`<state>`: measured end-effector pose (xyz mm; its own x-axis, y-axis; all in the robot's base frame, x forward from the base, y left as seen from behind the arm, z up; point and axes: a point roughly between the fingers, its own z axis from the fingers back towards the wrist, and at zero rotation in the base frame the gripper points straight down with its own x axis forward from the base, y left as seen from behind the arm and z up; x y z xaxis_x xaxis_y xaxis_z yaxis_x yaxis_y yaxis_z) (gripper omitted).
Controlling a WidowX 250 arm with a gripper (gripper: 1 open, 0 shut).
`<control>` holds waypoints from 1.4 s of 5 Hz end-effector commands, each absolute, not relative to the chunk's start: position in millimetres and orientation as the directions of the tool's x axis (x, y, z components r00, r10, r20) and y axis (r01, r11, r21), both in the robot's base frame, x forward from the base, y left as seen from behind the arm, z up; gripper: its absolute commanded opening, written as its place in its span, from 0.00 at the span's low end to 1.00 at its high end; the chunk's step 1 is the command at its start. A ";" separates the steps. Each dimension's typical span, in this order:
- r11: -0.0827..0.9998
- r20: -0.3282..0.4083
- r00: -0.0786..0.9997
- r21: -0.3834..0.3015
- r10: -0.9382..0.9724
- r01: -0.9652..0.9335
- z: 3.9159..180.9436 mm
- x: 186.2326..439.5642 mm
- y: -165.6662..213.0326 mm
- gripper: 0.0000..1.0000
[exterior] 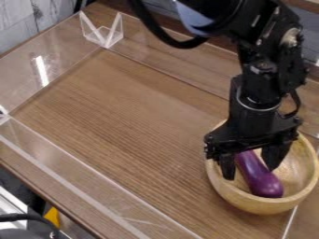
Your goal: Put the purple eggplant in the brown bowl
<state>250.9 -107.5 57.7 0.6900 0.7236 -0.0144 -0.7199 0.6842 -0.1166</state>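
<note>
Resting inside the round light tan wooden bowl (222, 184), the small glossy purple toy eggplant (259, 175) lies lengthwise on the bowl floor, its bulbous end toward the near rim. Placement reads as the task's goal state: the eggplant sits below the thick rim, fully contained, touching the bowl interior.

Bowl: stands on the brown wood-grain tabletop (125, 112) near its right edge, toward the near right corner. Wide enough that the eggplant takes only part of its hollow.

Gripper: black two-finger gripper (255, 161) on a black robot arm (267, 75), pointing straight down over the bowl. Fingers spread wide and released, one to each side of the eggplant, tips dipped within the rim. No finger visibly presses on the eggplant; the spread stance suggests a let-go rather than a grasp, leaving the way clear to lift out without dragging the item.

Surround: clear acrylic walls (50, 65) border the tabletop along its left and far edges; a small clear acrylic stand (103, 32) sits at the far left corner, well apart from the bowl.

Judgement: placement appears complete; only withdrawal of the arm remains.
</note>
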 end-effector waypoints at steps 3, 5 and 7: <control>0.657 -0.002 0.666 -0.162 0.746 -0.736 65.7 268.6 -104.0 0.00; 0.652 -0.007 0.661 -0.162 0.750 -0.741 67.0 271.9 -103.9 0.00; 0.651 -0.008 0.660 -0.157 0.751 -0.742 66.7 274.7 -104.6 0.00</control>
